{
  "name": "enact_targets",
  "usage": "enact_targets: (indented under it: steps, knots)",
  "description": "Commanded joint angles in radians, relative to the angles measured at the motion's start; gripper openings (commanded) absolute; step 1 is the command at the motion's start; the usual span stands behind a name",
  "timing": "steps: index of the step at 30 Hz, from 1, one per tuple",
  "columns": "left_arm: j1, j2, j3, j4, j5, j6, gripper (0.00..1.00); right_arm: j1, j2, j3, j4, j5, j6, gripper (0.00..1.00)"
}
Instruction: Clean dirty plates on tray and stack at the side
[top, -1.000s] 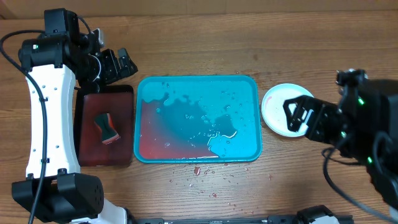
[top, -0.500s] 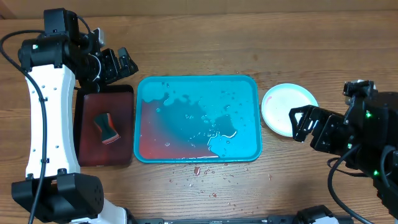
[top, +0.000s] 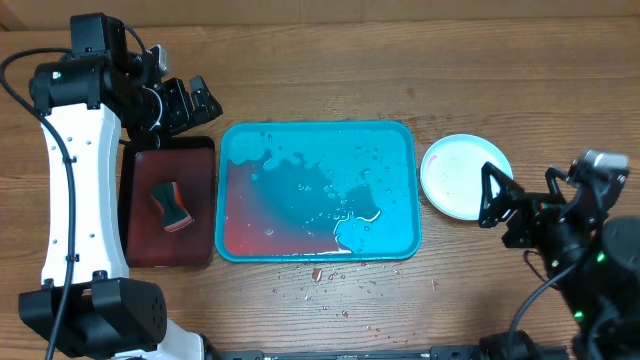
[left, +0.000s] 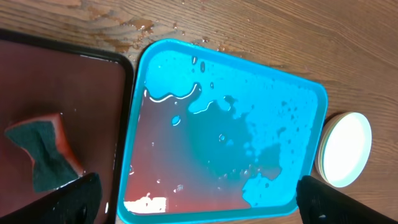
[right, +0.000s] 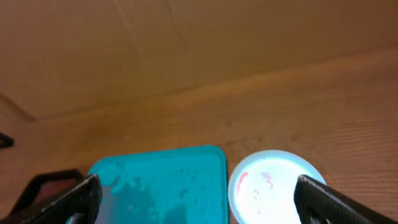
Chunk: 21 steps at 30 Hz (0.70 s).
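Observation:
The teal tray (top: 320, 135) lies mid-table, wet, with reddish water pooled at its front left; no plate is on it. It also shows in the left wrist view (left: 298, 93) and the right wrist view (right: 155, 183). The plates (top: 462, 172) sit stacked on the table right of the tray, white one on top with faint red smears (right: 270, 183). A yellow-green rim shows beneath it in the left wrist view (left: 344, 149). My right gripper (top: 500, 212) is open and empty just right of the stack (right: 199, 202). My left gripper (top: 192, 108) is open and empty, high behind the maroon tray (left: 199, 200).
A dark maroon tray (top: 140, 240) left of the teal tray holds a sponge (top: 172, 205), also seen in the left wrist view (left: 40, 155). Water drops and red specks (top: 320, 275) lie on the wood in front of the teal tray.
My right gripper has shifted a little to the right, its fingertips still overlapping the white plate's right edge in the overhead view. The left arm has not moved.

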Motion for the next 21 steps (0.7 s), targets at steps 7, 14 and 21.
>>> enact_targets:
  steps: [7, 14, 21]
  knots:
    - [-0.002, 0.0, 0.017, 0.003, 0.014, -0.021, 1.0, -0.054, -0.295, -0.522, 0.449, -0.112, -0.05, 1.0]
    - [-0.002, 0.0, 0.017, 0.003, 0.014, -0.021, 1.0, -0.064, -0.506, -0.822, 0.643, -0.137, -0.05, 1.0]
    - [-0.002, 0.0, 0.017, 0.003, 0.014, -0.021, 1.0, -0.064, -0.645, -1.035, 0.834, -0.135, -0.05, 1.0]
